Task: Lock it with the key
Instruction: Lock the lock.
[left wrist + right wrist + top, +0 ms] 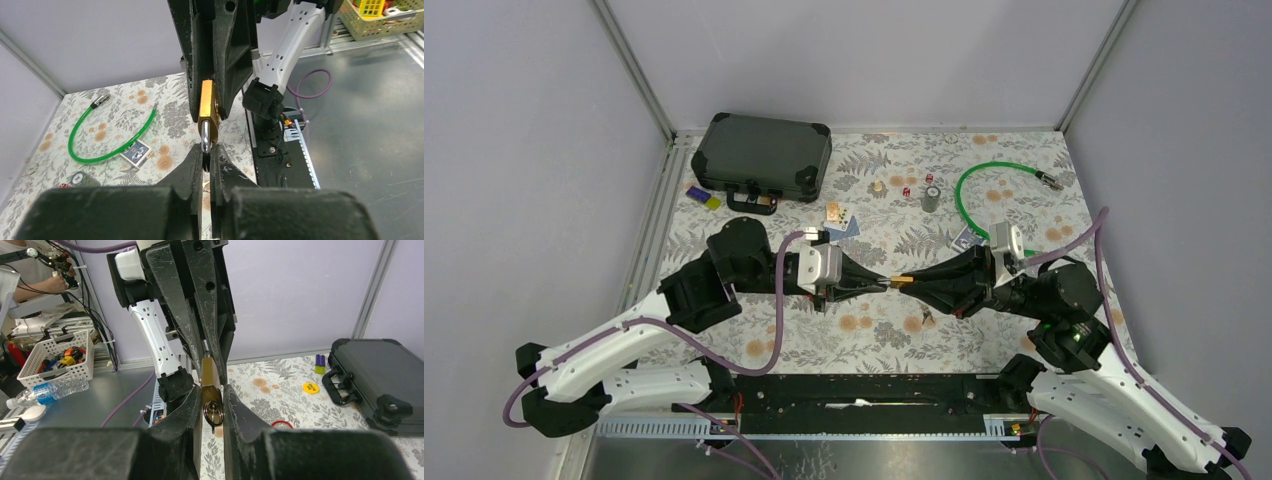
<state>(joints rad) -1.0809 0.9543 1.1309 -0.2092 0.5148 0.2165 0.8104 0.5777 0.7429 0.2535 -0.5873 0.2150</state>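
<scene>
A brass padlock hangs above the middle of the table between my two grippers, which meet tip to tip. My right gripper is shut on the brass body. A key ring with the key sits at the body's end that faces the right wrist camera. In the left wrist view the body shows between the right arm's fingers, and the silver shackle reaches toward me. My left gripper is shut on that shackle.
A black case lies at the back left. A green cable loop lies at the back right, with a card pack and a small cylinder nearby. A red ring lies under the grippers.
</scene>
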